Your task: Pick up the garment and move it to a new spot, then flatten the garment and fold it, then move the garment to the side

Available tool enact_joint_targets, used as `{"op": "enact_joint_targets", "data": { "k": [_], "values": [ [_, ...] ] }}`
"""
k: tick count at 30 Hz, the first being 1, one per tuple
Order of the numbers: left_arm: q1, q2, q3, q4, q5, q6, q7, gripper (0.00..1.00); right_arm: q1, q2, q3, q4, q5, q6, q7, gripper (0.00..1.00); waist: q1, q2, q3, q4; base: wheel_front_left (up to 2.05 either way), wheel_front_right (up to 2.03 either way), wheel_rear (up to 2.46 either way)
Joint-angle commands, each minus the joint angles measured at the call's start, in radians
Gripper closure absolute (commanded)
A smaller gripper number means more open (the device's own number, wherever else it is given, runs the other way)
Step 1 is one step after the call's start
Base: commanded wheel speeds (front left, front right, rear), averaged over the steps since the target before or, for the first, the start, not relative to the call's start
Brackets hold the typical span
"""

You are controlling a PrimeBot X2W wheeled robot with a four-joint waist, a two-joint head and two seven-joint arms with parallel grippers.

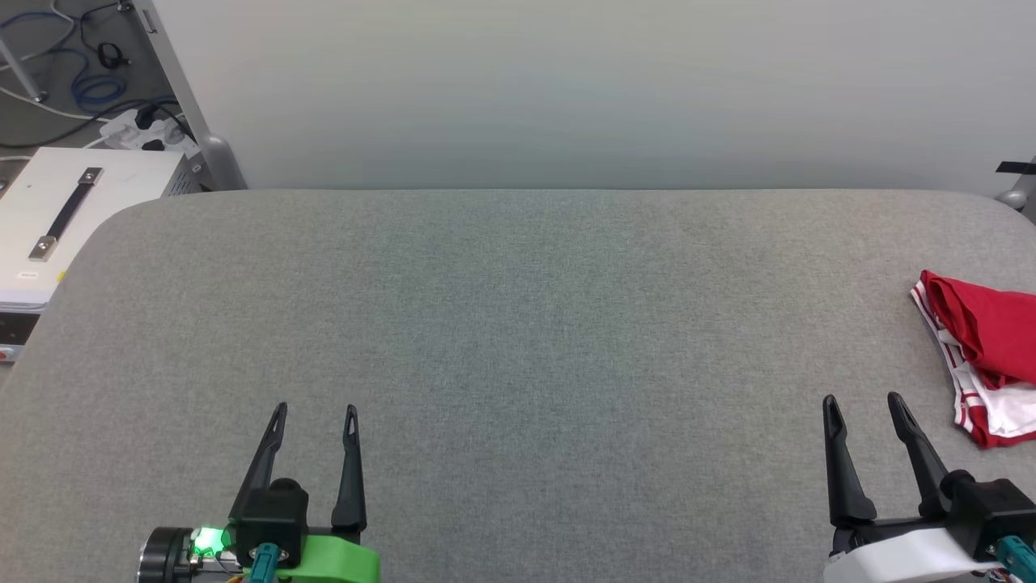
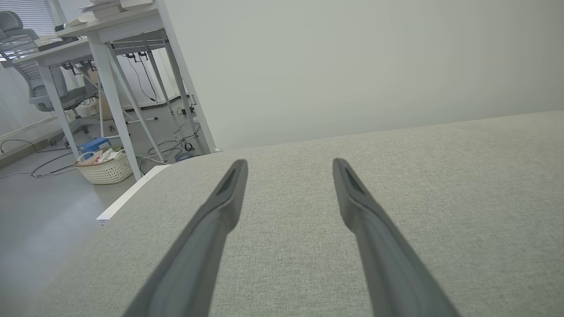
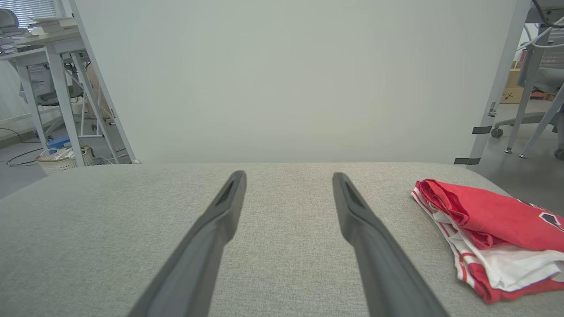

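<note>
The garment is a red shirt with white sleeves and striped trim, lying in a folded bundle at the far right edge of the grey table. In the right wrist view the garment lies to the right of my fingers, apart from them. My right gripper hovers open at the lower right, a short way left of the garment, with nothing between its fingers. My left gripper stands open at the lower left over bare fabric. Both wrist views show wide-spread empty fingers.
A pale wall panel rises behind the table's far edge. A white box with a black handle sits off the table's left corner, with cables on the floor behind it. Desks, a chair and a wicker basket stand to the left.
</note>
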Motion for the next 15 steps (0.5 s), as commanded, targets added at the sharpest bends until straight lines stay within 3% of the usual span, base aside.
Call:
{"op": "enact_joint_targets", "data": {
  "k": [1,15],
  "values": [
    [0.020,-0.005,0.004,-0.001,-0.001,-0.008,-0.006,0.00,0.018,0.007,-0.002,-0.014,-0.011,-0.001,-0.005,0.00,0.0001,0.0000,-0.006,0.002,0.00,0.00,0.00],
    [0.046,-0.020,0.027,-0.006,-0.001,-0.037,-0.006,0.00,0.072,0.027,0.000,-0.031,-0.011,-0.001,0.005,0.00,0.0001,0.0000,-0.028,0.000,0.00,0.00,0.00]
  ]
}}
